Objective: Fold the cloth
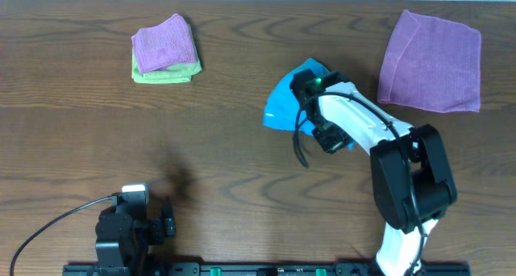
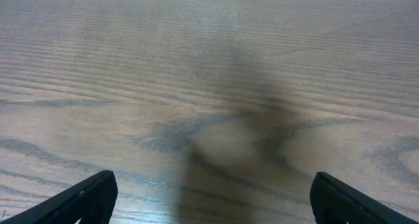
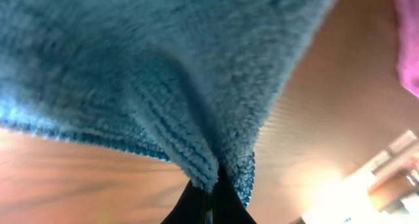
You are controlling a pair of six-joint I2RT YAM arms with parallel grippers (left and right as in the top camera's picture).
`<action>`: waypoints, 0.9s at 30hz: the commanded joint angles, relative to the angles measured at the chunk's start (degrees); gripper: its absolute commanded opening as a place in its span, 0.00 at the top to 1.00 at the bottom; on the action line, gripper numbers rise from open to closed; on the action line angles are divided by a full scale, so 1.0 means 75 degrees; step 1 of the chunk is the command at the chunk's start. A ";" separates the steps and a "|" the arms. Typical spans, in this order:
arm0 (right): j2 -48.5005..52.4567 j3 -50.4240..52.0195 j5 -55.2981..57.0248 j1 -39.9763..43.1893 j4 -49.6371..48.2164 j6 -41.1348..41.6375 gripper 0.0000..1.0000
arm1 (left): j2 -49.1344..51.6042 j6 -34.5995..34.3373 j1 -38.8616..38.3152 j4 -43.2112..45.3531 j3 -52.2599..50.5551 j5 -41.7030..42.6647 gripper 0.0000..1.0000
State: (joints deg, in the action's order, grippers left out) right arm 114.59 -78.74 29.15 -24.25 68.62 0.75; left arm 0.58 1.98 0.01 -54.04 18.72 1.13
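The sky-blue cloth (image 1: 289, 100) lies bunched near the middle of the table, partly under my right arm. In the right wrist view the cloth (image 3: 163, 73) fills the upper frame, its ribbed edge pinched between the black jaws of my right gripper (image 3: 208, 199), which is shut on it. From overhead the right gripper (image 1: 305, 82) sits over the cloth's front right part, the fingertips hidden. My left gripper (image 2: 209, 198) stands wide open over bare wood with nothing between its fingers (image 2: 85, 199); overhead it rests at the front left (image 1: 133, 215).
A large purple cloth (image 1: 431, 62) lies at the back right, its edge showing in the right wrist view (image 3: 409, 40). A small folded purple cloth (image 1: 164, 43) sits on a lime-green one (image 1: 165, 73) at the back left. A black cable (image 1: 48, 223) runs from the left arm.
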 commanded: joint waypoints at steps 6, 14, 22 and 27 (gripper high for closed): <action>-0.0256 0.0108 0.3407 0.0446 -0.0035 0.4438 0.99 | -0.0047 0.0055 0.0047 -0.0157 -0.0277 0.0050 0.05; -0.0522 0.0032 -0.2305 0.0574 -0.1478 -0.0093 0.99 | -0.0047 0.0055 0.0047 -0.0157 -0.0274 0.0050 0.05; -0.0519 0.0038 -0.0178 0.0580 -0.0734 0.3010 0.99 | -0.0047 0.0055 0.0047 -0.0154 -0.0274 0.0050 0.05; -0.0530 0.0035 0.1906 0.0632 0.0548 0.5563 0.99 | -0.0047 0.0055 0.0047 -0.0154 -0.0274 0.0050 0.05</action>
State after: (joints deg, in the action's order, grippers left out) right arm 111.72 -78.04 29.71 -20.03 68.34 25.06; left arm 0.58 1.96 0.01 -54.02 18.72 1.13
